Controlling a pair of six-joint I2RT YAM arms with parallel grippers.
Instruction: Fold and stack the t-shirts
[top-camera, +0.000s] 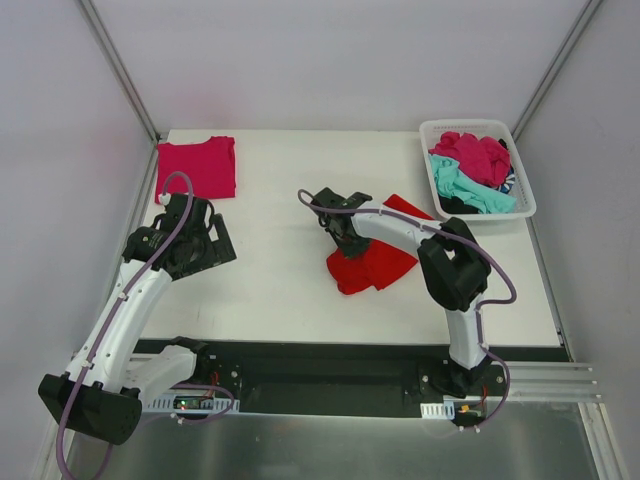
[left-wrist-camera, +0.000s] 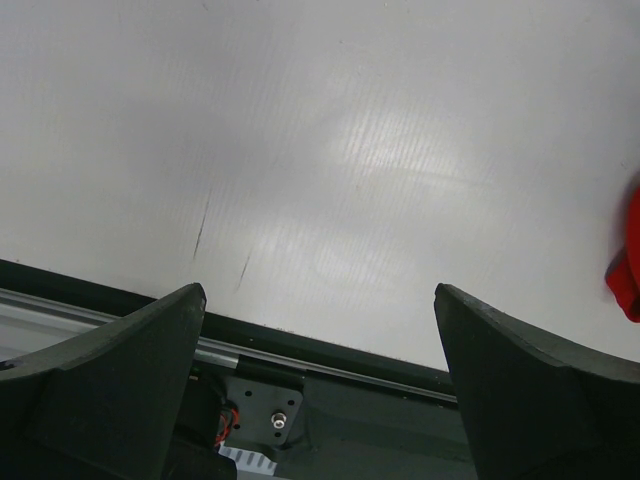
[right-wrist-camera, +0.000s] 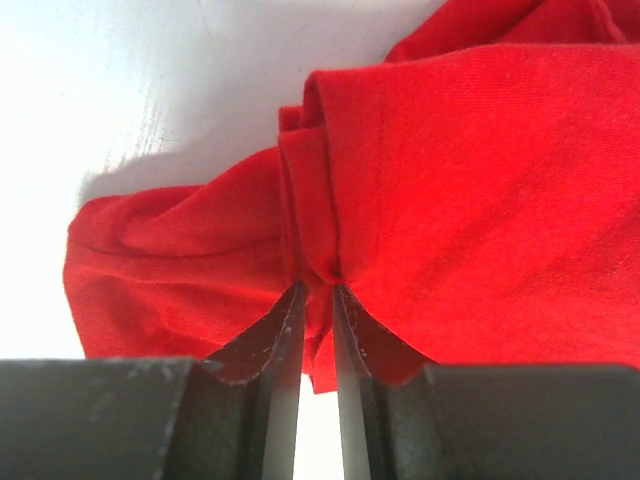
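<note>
Nearest the lens, right jaws: slightly open just over a bunched ridge of the red t-shirt (right-wrist-camera: 480, 180), crumpled mid-desk (top-camera: 290, 290), near the white basket (top-camera: 465, 123) of unfolded shirts. Left jaws: released, wide, hovering over bare desk, nothing held. Folded magenta t-shirt (top-camera: 197, 167) at far left corner. Step, by judgement: spreading the red one flat. Best to lift high, shake out bunching, bring left jaws to a second hem corner, lay down without twists.
</note>
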